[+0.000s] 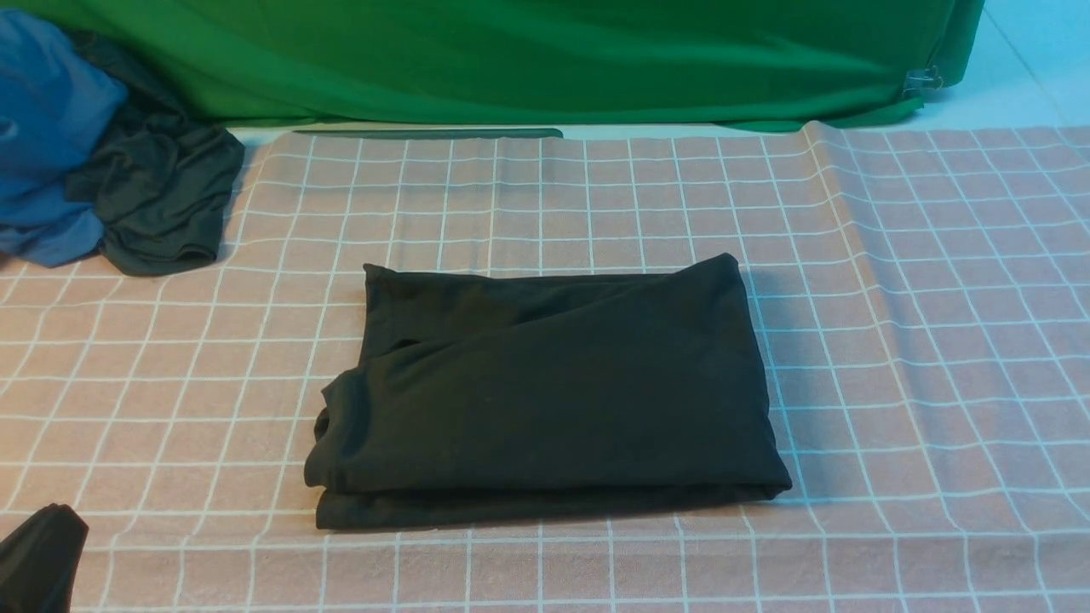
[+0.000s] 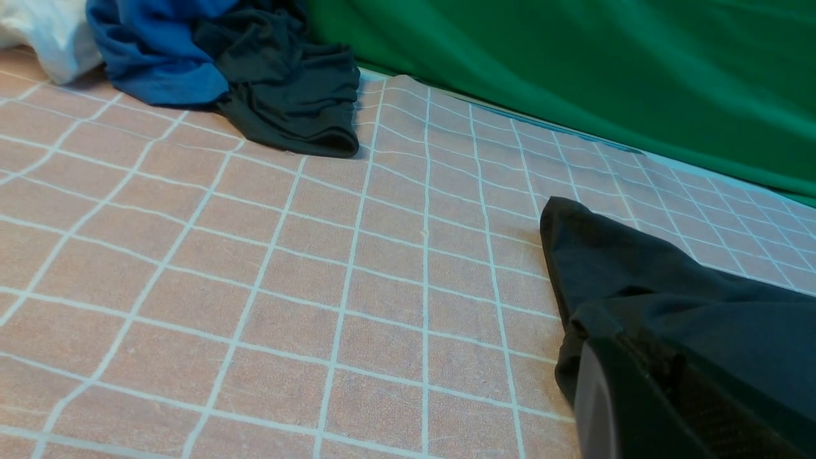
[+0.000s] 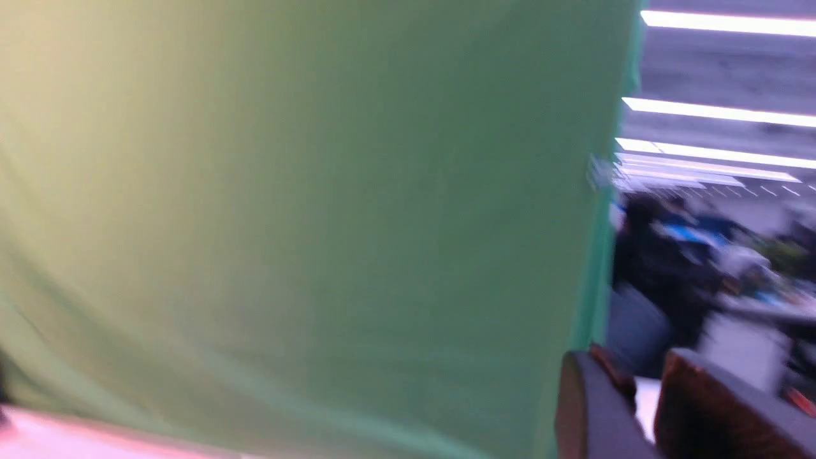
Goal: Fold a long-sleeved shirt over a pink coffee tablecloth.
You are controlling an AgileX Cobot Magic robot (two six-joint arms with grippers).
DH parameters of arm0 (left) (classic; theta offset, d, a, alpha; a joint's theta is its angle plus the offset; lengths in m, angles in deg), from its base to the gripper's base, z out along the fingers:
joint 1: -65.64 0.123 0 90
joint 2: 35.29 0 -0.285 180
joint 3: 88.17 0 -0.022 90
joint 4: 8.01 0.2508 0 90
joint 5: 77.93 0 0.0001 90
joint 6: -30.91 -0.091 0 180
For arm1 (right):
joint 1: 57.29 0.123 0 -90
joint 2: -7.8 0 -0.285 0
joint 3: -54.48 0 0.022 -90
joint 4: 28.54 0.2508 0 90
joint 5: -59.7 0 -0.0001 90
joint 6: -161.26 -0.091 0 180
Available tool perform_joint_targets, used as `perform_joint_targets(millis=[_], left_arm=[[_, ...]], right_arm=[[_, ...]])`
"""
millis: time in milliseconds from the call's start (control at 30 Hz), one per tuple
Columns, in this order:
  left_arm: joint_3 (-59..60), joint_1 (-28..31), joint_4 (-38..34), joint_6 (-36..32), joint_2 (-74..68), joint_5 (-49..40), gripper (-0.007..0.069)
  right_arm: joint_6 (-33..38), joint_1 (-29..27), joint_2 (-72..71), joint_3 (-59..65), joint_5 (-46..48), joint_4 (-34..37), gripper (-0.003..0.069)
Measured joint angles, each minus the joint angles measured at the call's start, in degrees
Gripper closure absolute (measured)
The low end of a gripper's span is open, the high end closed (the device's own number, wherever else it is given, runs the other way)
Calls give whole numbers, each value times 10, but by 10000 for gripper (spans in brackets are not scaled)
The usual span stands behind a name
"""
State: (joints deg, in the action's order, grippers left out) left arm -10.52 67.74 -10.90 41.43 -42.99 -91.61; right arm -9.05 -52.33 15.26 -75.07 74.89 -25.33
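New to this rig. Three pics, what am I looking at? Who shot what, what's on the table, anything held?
It is a two-armed robot with claws. The front camera looks forward from between the arms: a folded long-sleeved shirt lies on the pink coffee tablecloth, with a blue garment and a dark grey-green garment piled far left before a green backdrop. The other two pictures come from wrist cameras. The left claw is near the shirt's edge; whether it is open is unclear. The right claw, blurred, faces the backdrop, slightly open and holding nothing.
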Motion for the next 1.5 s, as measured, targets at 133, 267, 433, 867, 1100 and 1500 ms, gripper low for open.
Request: perform_joint_targets(millis=[133,267,433,867,1100,1500], left_arm=[[0,0,1,0,0,0,610],[0,0,1,0,0,0,610],[0,0,1,0,0,0,610],[0,0,1,-2,0,0,610],[0,0,1,-2,0,0,610],[0,0,1,-2,0,0,610]], right_arm=[[12,-50,1,113,-26,-1,463],[19,-65,2,242,-87,-2,461],[30,-65,2,272,-53,-2,448],[13,-65,2,272,-19,-2,442],[4,-65,2,272,-17,-2,442],[-1,-65,2,272,-17,-2,423]])
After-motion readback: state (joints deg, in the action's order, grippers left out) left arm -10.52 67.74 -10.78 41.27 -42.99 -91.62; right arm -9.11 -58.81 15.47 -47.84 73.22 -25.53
